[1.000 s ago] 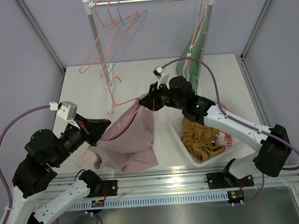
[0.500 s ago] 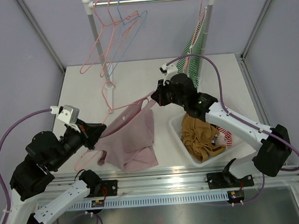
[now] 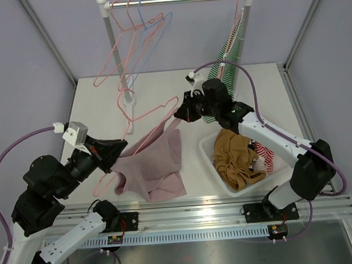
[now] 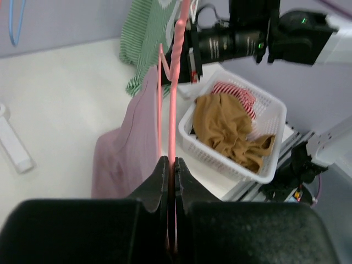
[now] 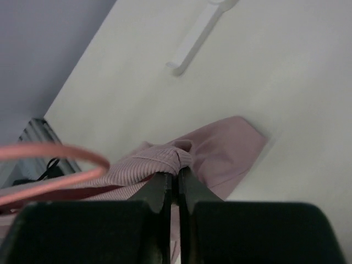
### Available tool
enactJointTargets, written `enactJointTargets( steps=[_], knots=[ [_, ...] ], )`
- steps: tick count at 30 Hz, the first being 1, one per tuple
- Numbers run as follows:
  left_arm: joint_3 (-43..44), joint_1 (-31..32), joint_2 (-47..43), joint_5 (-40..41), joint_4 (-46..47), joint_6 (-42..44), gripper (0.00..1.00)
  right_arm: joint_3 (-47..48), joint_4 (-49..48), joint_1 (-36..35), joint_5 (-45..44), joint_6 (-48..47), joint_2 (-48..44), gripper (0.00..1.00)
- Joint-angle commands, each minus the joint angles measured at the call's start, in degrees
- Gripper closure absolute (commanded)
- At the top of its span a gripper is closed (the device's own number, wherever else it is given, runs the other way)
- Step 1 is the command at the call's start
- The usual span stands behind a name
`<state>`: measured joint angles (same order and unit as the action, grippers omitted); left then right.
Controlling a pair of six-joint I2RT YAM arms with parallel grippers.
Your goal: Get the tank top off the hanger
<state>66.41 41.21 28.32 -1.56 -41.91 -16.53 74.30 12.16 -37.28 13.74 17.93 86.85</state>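
Pinching pink wire hanger [image 4: 172,126]: left claw [image 4: 171,164], per its wrist view. Right claw [image 5: 176,177] pinches mauve tank top [image 5: 225,148] at bunched strap; overhead view leaves both grips unclear.

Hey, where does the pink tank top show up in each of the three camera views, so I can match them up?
Top external: the pink tank top lies lower centre, left of the white basket.
Left wrist: left of centre, draped beside the pink hanger.
Right wrist: centre, pinched at the right gripper.
Shared landmark: the pink hanger, also upper centre in top external and at the left edge in right wrist.
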Motion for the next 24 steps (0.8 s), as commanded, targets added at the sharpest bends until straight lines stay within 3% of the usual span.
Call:
enactJointTargets(
  steps=[1, 8, 9, 11, 12, 16, 24],
  knots=[
    [2.1, 0.3, 3.1, -2.1, 18.2, -0.3, 1.0, -3.4, -8.9, 0.9, 14.7, 3.7, -6.4, 1.0],
    [-3.6, 0.3, 12.5, -7.6, 54.3, 0.4, 1.0, -9.3, -14.1, -0.8, 21.0, 8.0, -12.8, 1.0],
    [-3.5, 0.3, 13.7, -7.5, 61.4, 1.2, 1.0, -9.7, -11.7, -2.5, 18.1, 5.7, -13.0, 1.0],
    [-2.8, 0.3, 17.6, -7.2, 66.8, 2.6, 1.0, -10.3, -6.9, -4.8, 12.3, 3.2, -13.1, 1.0],
    [-1.4, 0.3, 19.0, -6.5, 70.4, 3.8, 1.0, -10.7, -3.4, -6.6, 5.2, 1.7, -12.9, 1.0],
    [2.5, 0.3, 23.7, 1.3, 71.0, 6.7, 1.0, -18.2, -4.9, -7.8, -5.8, 5.5, -15.1, 1.0],
    [-5.3, 0.3, 27.1, 8.0, 78.9, 12.5, 1.0, -19.9, -5.7, -14.8, -15.1, 6.2, -12.7, 1.0]
  ],
)
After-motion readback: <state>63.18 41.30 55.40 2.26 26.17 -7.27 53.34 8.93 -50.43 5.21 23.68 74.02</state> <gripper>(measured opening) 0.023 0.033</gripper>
